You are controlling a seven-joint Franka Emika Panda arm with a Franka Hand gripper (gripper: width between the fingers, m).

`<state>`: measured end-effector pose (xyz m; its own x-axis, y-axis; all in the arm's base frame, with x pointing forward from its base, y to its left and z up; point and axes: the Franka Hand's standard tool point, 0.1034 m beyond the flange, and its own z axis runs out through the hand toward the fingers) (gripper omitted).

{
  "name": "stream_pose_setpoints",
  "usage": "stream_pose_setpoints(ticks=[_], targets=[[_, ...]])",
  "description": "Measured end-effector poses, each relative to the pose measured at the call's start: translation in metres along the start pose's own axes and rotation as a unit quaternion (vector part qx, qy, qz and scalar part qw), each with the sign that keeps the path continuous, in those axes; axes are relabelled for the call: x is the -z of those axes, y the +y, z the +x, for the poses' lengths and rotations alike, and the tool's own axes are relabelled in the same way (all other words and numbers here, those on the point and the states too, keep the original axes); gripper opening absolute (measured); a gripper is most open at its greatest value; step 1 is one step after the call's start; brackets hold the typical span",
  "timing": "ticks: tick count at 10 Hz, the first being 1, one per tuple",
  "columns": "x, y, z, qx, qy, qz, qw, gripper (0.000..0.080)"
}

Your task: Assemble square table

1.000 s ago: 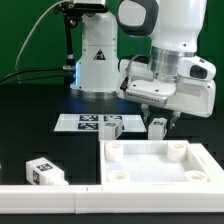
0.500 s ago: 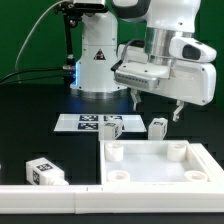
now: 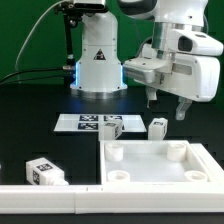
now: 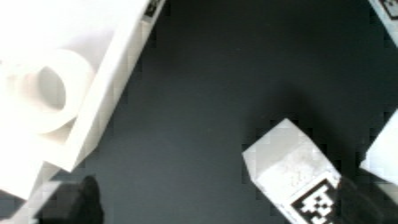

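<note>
The white square slab (image 3: 157, 166) with a raised rim and round corner holes lies at the front right. One short white leg (image 3: 158, 128) lies on its side just behind its far edge. A second leg (image 3: 112, 126) lies at the marker board's front edge. A third leg (image 3: 45, 172) lies at the exterior view's left. My gripper (image 3: 168, 106) hangs open and empty above and slightly right of the first leg. In the wrist view I see the slab's rim with a corner hole (image 4: 43, 86), a tagged leg (image 4: 299, 170) and one dark finger (image 4: 68, 204).
A long white rail (image 3: 50, 196) runs along the front edge, left of the slab. The robot's white base (image 3: 97, 62) stands at the back, with a black post and cable beside it. The table top is black.
My gripper was low around the leg behind the slab; it has risen and shifted toward the exterior view's right, leaving the leg lying free.
</note>
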<state>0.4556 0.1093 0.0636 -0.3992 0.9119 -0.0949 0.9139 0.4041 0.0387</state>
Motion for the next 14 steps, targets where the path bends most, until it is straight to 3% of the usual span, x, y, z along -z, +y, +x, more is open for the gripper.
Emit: stream_pose_setpoints(ticks=[1,2,3,4,5,6,7,8,11,12,13,14], targets=[[-0.004,0.0,0.005,-0.075,0.018,-0.021,0.997,0.0649],[-0.005,-0.001,0.007,-0.154,0.027,-0.027,0.987,0.0649],[-0.002,0.004,0.015,-0.268,0.044,-0.039,0.962,0.0649],[0.0,0.004,0.023,-0.364,0.056,-0.038,0.929,0.0649],[-0.001,0.002,0.018,-0.374,0.057,-0.035,0.925,0.0649],[-0.003,-0.003,0.011,-0.364,0.067,-0.042,0.928,0.0649],[-0.004,-0.003,0.013,-0.419,0.072,-0.034,0.904,0.0649],[-0.004,-0.002,0.016,-0.429,0.074,-0.033,0.9,0.0649],[-0.002,0.006,0.014,-0.543,0.074,-0.013,0.836,0.0649],[0.003,0.017,0.019,-0.626,0.077,-0.006,0.776,0.0649],[0.006,0.023,0.031,-0.699,0.073,0.009,0.711,0.0649],[0.006,0.025,0.033,-0.723,0.065,0.024,0.687,0.0649]])
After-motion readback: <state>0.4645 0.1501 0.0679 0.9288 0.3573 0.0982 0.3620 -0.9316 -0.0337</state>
